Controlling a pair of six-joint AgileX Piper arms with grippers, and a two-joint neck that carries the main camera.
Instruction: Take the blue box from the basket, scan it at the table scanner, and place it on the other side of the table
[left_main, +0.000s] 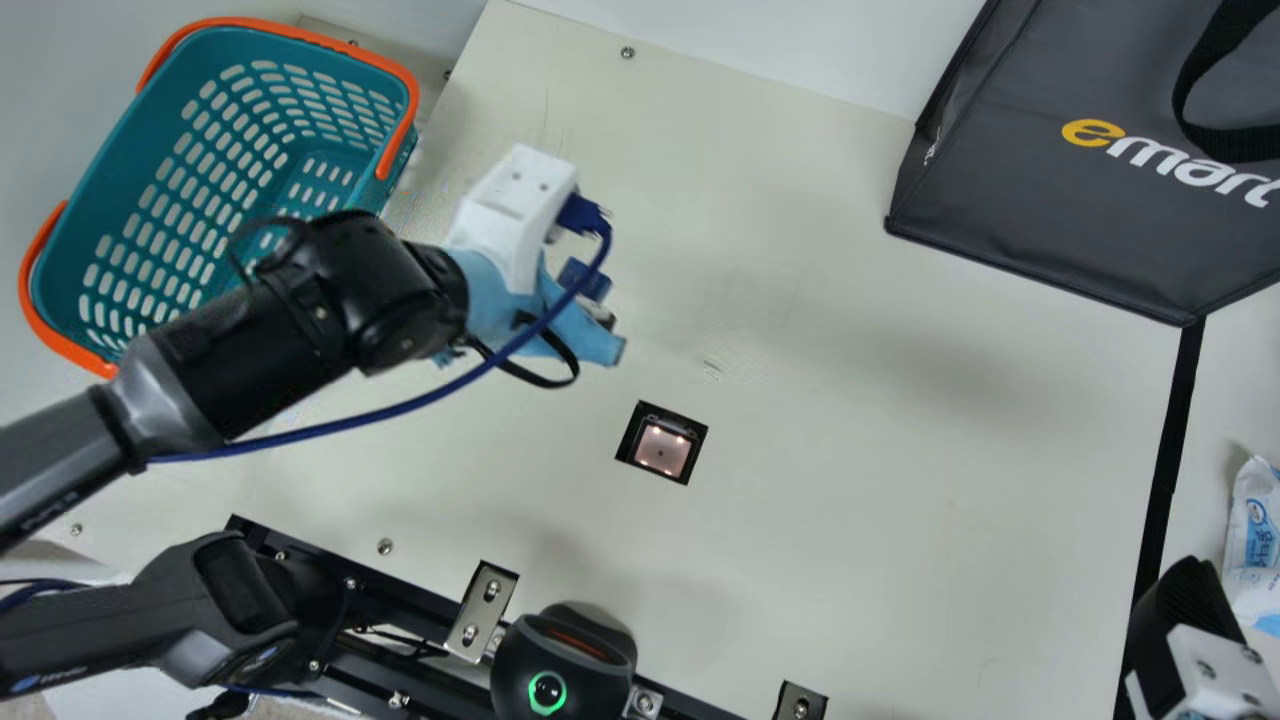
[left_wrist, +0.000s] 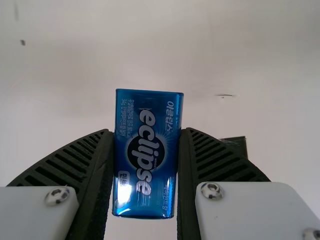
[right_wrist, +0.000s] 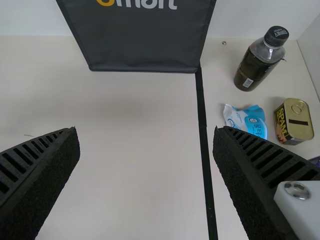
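At the far left of the main view is a teal basket (left_main: 120, 185) with orange handles, and the taking-out is done: the blue box (left_wrist: 146, 162) is clear of it. Next, right of the basket, my left arm reaches over the cream worktop (left_main: 850, 400). In the left wrist view, my left pincer (left_wrist: 146, 131) is closed only as far as the box allows, one ribbed black finger against each long side, with a broad printed face towards the camera. Near the middle, set into the worktop just beyond that pincer, is the square scanner (left_main: 661, 447), lit pale pink. The box is apart from it, so I judge the scan is the step in hand; whether a reading has registered I cannot tell. Farther right stand a dark bag (left_main: 1060, 190) and a black strip (left_main: 1168, 460) crossing the worktop. My right pincer (right_wrist: 146, 131) is wide open and empty. Past the strip lie a soft packet (right_wrist: 245, 120), a bottle (right_wrist: 257, 62) and a tin (right_wrist: 295, 121); setting the box down on the other side is left to do.
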